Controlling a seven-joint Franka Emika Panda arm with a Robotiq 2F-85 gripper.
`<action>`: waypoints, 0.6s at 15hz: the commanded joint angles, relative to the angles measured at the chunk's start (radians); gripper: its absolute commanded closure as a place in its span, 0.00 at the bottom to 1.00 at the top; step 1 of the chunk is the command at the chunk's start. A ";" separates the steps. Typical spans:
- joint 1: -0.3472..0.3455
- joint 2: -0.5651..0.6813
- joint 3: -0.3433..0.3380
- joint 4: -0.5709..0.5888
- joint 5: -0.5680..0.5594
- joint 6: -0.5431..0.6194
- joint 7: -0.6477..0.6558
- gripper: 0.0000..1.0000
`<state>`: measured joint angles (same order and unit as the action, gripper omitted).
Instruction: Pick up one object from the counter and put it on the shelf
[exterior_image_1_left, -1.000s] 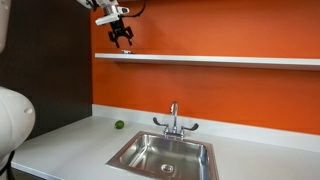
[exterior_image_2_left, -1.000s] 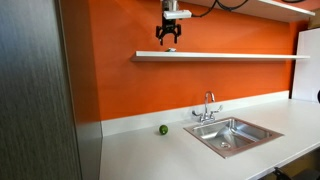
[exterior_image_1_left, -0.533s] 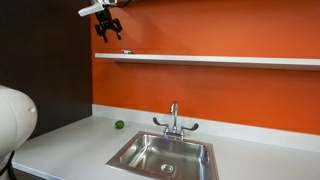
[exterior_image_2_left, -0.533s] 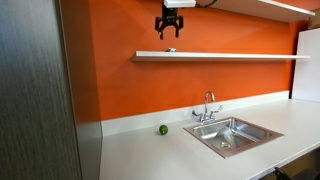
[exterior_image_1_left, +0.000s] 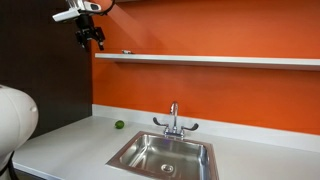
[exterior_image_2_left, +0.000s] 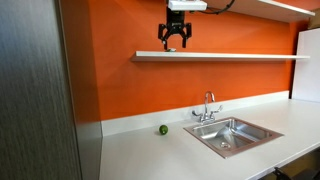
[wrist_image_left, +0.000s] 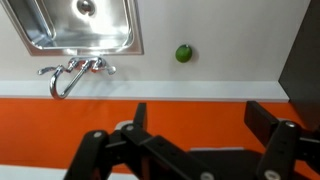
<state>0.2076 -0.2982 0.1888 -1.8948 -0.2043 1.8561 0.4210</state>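
Observation:
The object, a tiny slim item (exterior_image_1_left: 126, 51), lies on the white shelf (exterior_image_1_left: 210, 60) near its end; its colours are too small to tell. My gripper (exterior_image_1_left: 92, 38) hangs open and empty beside that end of the shelf, apart from the object. In an exterior view the gripper (exterior_image_2_left: 175, 38) shows just above the shelf (exterior_image_2_left: 230, 56) and the object is visible there. In the wrist view the two fingers (wrist_image_left: 205, 125) are spread with nothing between them, over the orange wall. The counter (exterior_image_1_left: 60, 145) lies far below.
A small round green ball (exterior_image_1_left: 119, 125) (exterior_image_2_left: 163, 129) (wrist_image_left: 183, 53) rests on the counter by the wall. The steel sink (exterior_image_1_left: 165, 155) (exterior_image_2_left: 232, 135) (wrist_image_left: 80, 25) and chrome faucet (exterior_image_1_left: 173, 120) (wrist_image_left: 70, 72) sit beside it. A dark tall cabinet (exterior_image_2_left: 40, 90) borders the counter.
The gripper has drawn back from over the shelf, moving down and sideways past its end. The object stays on the shelf. The ball has not moved.

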 joint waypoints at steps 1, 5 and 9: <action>-0.029 -0.131 0.016 -0.249 0.059 0.092 0.046 0.00; -0.047 -0.187 -0.004 -0.442 0.111 0.193 0.017 0.00; -0.069 -0.214 -0.033 -0.578 0.129 0.311 -0.038 0.00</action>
<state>0.1681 -0.4568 0.1673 -2.3738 -0.1061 2.0854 0.4434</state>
